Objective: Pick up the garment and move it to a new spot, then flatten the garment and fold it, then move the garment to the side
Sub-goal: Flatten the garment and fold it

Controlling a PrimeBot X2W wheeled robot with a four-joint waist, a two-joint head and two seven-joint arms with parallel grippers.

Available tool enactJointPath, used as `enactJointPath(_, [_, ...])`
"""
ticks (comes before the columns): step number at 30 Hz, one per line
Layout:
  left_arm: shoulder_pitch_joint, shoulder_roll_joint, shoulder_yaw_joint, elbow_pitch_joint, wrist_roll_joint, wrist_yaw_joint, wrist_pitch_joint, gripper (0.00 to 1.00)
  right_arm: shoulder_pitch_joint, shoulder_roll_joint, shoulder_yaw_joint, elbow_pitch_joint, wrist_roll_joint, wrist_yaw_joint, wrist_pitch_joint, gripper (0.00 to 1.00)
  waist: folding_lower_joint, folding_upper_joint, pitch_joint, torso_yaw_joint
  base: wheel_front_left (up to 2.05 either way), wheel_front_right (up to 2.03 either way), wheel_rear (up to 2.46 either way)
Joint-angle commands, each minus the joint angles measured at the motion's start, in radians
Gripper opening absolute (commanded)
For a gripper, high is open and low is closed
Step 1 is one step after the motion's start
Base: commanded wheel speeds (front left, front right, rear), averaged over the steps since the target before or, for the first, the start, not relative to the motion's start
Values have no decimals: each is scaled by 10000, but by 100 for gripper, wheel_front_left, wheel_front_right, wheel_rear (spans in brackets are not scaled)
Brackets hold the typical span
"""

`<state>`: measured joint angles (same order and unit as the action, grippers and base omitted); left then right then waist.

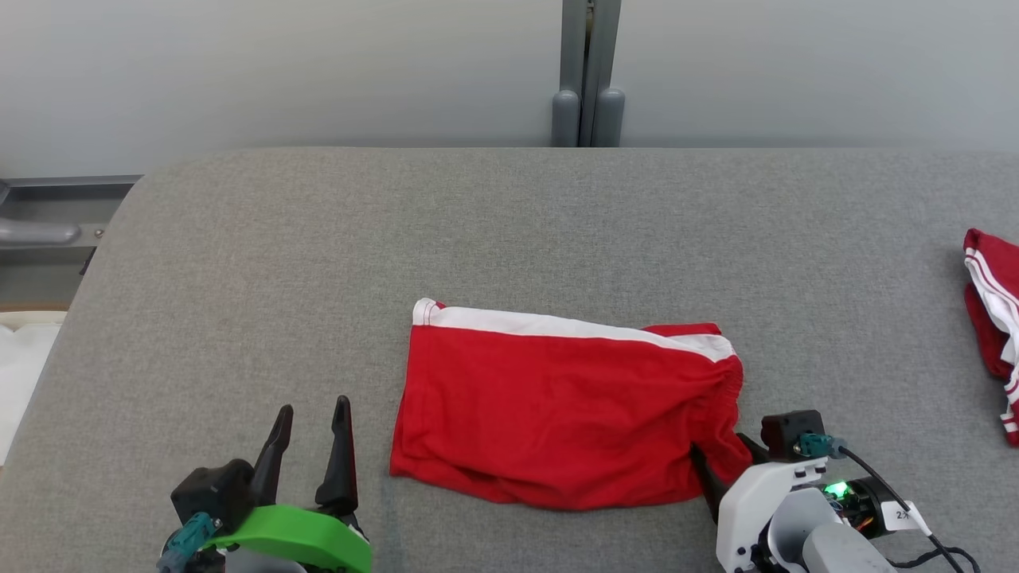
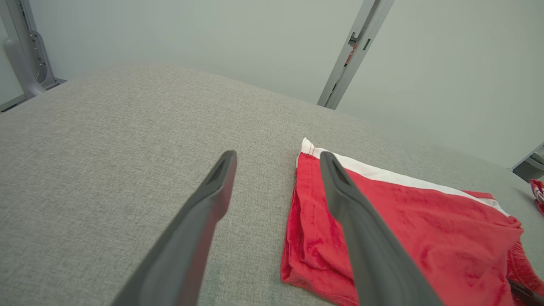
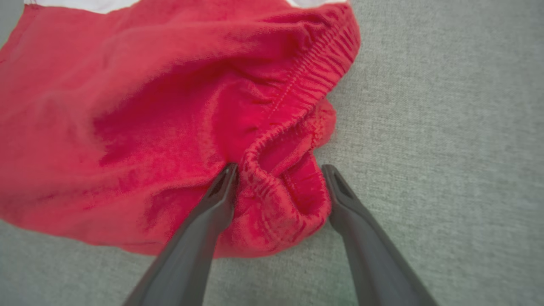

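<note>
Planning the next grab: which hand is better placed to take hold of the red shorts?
Right. The right hand is open with fingers either side of the bunched waistband of the shorts; the left hand, also open, hovers beside their other end, apart.

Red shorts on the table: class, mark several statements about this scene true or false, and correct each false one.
1. The red shorts lie on the grey table. True.
2. The left gripper is shut on the shorts' hem. False: it is open and sits to the left of the shorts, holding nothing.
3. The right gripper is open, with its fingers on either side of the bunched elastic waistband. True.
4. The white stripe runs along the shorts' near edge. False: it runs along the far edge.
5. Another red-and-white garment lies at the table's right side. True.
</note>
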<state>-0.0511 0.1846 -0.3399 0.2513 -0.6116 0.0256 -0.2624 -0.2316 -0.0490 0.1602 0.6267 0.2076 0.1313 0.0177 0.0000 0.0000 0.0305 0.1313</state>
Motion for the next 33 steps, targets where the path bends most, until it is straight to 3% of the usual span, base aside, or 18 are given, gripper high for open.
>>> enactJointPath(1, [81,-13,57,-34,111,-75,-26,100,-116,-35,86,171,168,-14,-22,51,0,0,8,-25,0,0,0])
enactJointPath(6, [-10,-119,113,-101,261,-165,-26,100,-565,-35,372,663,804,-14,-373,1,0,0,59,-134,0,0,0])
enactJointPath(16, [-30,-277,92,-230,513,-283,-27,100,-1510,-51,-108,1669,1088,-14,-1573,0,0,0,15,-579,0,0,0])
enactJointPath(27, [-69,-506,-270,-107,641,-407,-27,100,-1301,-39,-2934,1870,-549,-14,-1838,0,0,0,-39,-1046,0,0,0])
enactJointPath(33, [-186,-514,-349,-37,640,-434,-14,100,-1304,-34,-2493,1259,5,-14,-1708,0,0,0,14,-1029,0,0,0])
